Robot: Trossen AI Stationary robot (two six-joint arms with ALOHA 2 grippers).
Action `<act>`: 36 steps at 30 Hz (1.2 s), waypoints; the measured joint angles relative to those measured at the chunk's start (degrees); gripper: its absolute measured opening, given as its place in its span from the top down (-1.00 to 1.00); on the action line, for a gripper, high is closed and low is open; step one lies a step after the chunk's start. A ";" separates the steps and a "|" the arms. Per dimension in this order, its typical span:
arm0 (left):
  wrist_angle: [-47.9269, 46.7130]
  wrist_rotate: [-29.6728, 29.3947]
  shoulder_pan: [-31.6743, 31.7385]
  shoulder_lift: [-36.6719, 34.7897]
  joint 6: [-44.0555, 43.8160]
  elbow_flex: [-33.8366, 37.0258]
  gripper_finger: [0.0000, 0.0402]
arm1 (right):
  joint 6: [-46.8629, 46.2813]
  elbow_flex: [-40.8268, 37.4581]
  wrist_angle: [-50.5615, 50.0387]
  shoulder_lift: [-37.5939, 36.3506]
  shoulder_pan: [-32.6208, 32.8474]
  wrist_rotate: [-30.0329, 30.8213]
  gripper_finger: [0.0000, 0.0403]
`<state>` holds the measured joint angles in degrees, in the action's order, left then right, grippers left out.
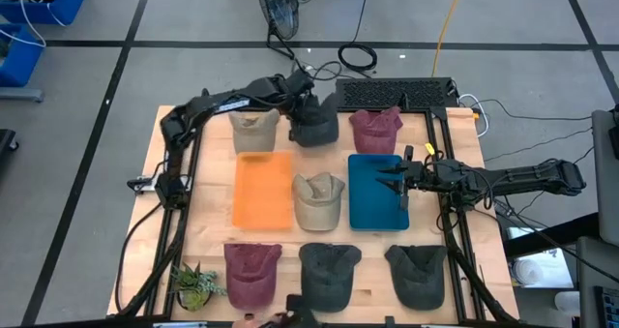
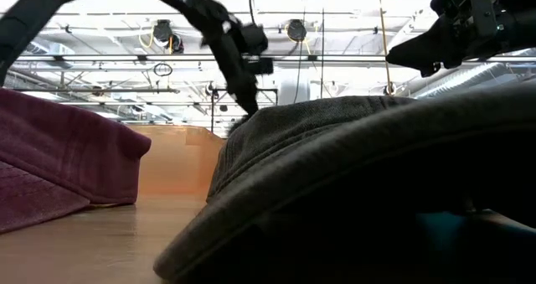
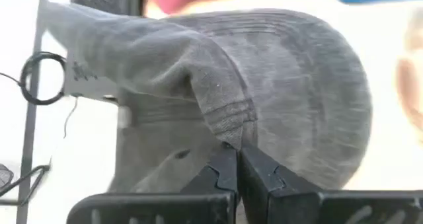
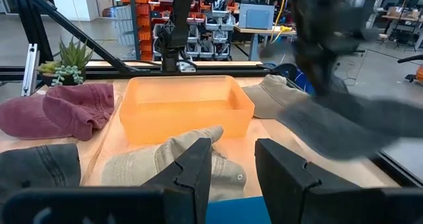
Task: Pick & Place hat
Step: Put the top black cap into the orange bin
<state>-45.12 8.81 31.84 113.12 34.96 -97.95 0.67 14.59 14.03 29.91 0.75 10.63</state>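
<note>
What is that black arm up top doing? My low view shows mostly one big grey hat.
Observer: From above, the left arm's jaws are at a dark grey hat in the back row, not yours.
Operator: Has it got hold?
Observer: Yes; its wrist view shows the jaws shut on a fold of fabric.
Operator: And the other arm?
Observer: The right arm's open jaws hang over a blue bin.
</note>
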 joint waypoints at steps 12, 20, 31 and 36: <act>-18.73 1.74 -11.79 -21.97 -9.12 7.25 0.98 | -0.39 0.00 1.99 -0.39 0.09 -0.49 0.48; -12.34 -2.21 -20.56 -36.64 -19.91 27.15 0.99 | -0.44 0.00 2.00 -1.18 0.13 -1.88 0.48; 3.60 -4.97 -23.81 -45.73 -27.11 47.64 0.96 | -2.34 0.00 3.37 -1.17 0.12 -1.82 0.48; 6.07 -4.87 -25.18 -45.97 -27.21 51.88 0.98 | -3.34 0.00 3.05 -1.11 0.13 -1.79 0.48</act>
<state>-39.05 3.94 6.66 67.15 7.75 -46.07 -2.68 14.59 17.08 28.80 0.88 8.84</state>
